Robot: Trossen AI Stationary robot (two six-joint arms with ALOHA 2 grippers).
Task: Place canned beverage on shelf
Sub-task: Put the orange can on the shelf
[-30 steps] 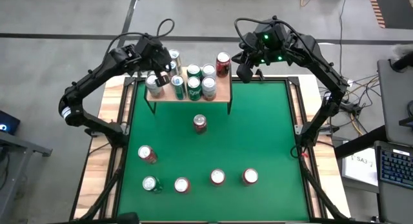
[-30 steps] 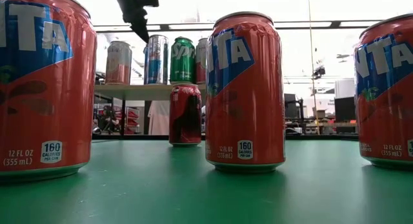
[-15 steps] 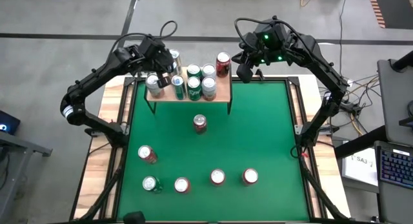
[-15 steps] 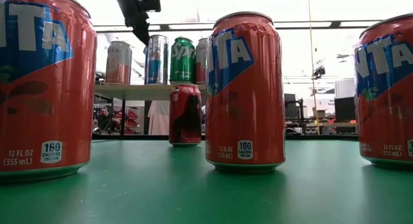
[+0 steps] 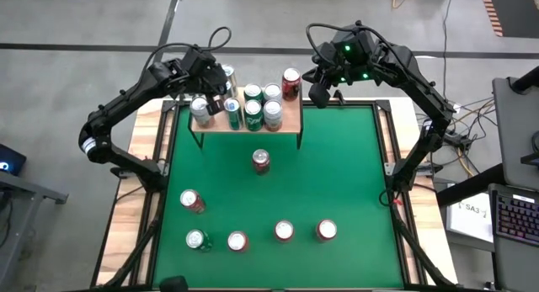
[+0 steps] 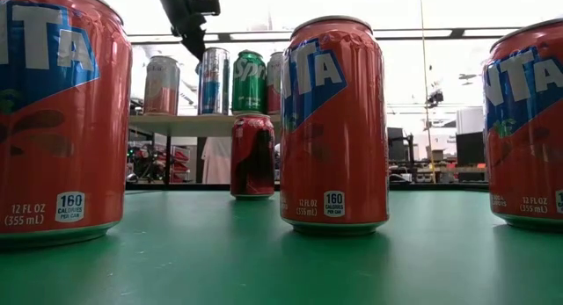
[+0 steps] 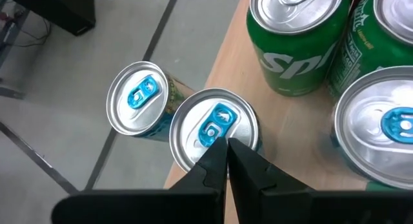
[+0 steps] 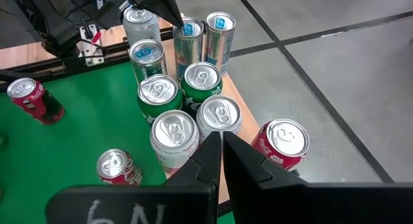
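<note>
The shelf point(image 5: 290, 124), a light-wood board on black legs, stands at the table's far edge with several cans on it. My left gripper point(image 7: 226, 146) is shut, slanting down over the shelf's far left corner. Its tips stand at the top of a slim silver can with a blue tab point(image 7: 216, 124). A second slim can point(image 7: 137, 104) stands beside that one at the board's edge. My right gripper point(image 8: 221, 140) is shut and empty, raised above the shelf's far right corner near a red cola can point(image 8: 281, 143). My left gripper's shut fingertips point(image 8: 175, 19) point slanting down at the top rim of the slim blue-tab can point(image 8: 187, 33), which stands upright on the shelf. I cannot tell whether they touch it.
Several red cans and one green can stand on the green table: one point(image 5: 261, 161) just in front of the shelf, one point(image 5: 192, 201) at the left, a row point(image 5: 284, 231) near the front edge. Green Sprite cans point(image 7: 297, 30) crowd the shelf's middle.
</note>
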